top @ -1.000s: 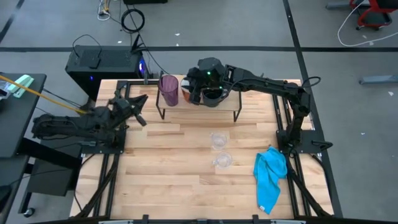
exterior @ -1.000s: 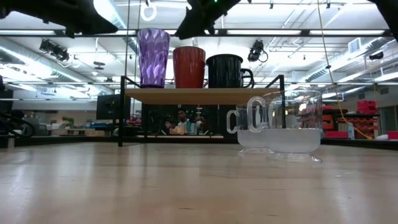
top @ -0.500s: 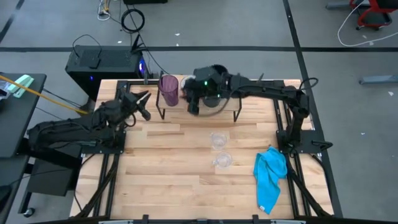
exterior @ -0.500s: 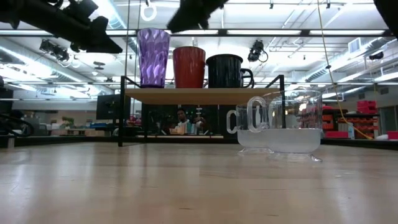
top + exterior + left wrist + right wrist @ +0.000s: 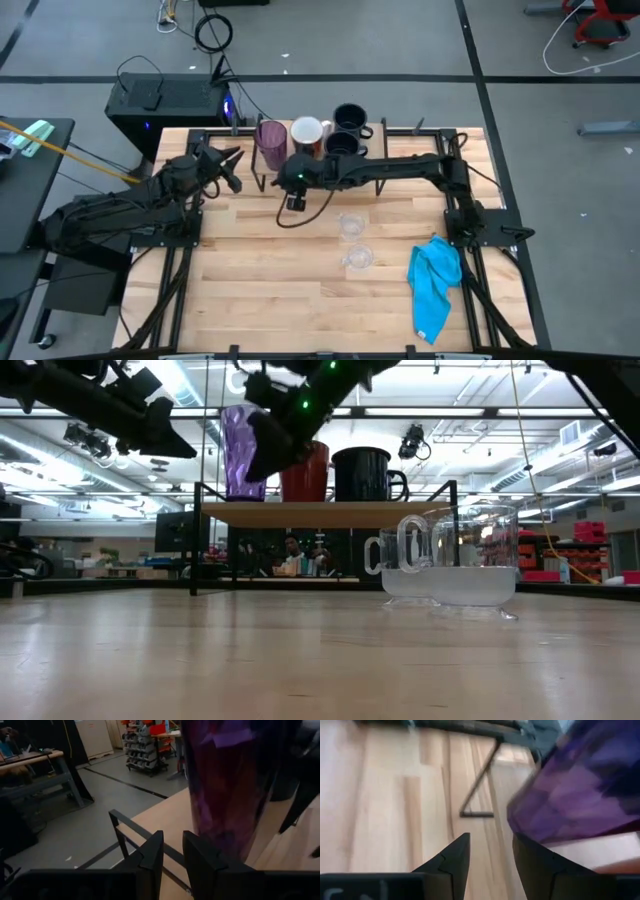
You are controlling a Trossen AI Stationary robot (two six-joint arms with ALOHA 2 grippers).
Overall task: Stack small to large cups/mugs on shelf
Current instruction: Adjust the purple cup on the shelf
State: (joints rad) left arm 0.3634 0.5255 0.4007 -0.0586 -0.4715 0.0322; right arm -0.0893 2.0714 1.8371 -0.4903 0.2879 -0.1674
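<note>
Surface: wooden surface (image 5: 290, 290), shelf (image 5: 375, 160) along its far edge.
Cups on shelf: purple tumbler (image 5: 271, 143) at the left end, white-and-orange mug (image 5: 306, 133) next, then two dark mugs (image 5: 347, 130).
Glasses: two clear glasses (image 5: 353, 241) on the surface, near the middle.
Right end effector (image 5: 488, 851): empty, fingers slightly parted, just in front of the tumbler.
Left end effector (image 5: 172, 851): empty, fingers narrowly apart, near the tumbler's left side.
Cloth: blue cloth (image 5: 434, 284) by the right edge.

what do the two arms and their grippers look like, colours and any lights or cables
Both arms are matte black and jointed. The right arm is a long slim run of links with a small green light near its wrist, and a thin dark cable loops below it. The left arm looks bulkier. Each gripper, left gripper and right gripper, has two flat, dark, wedge-shaped fingers.
</note>
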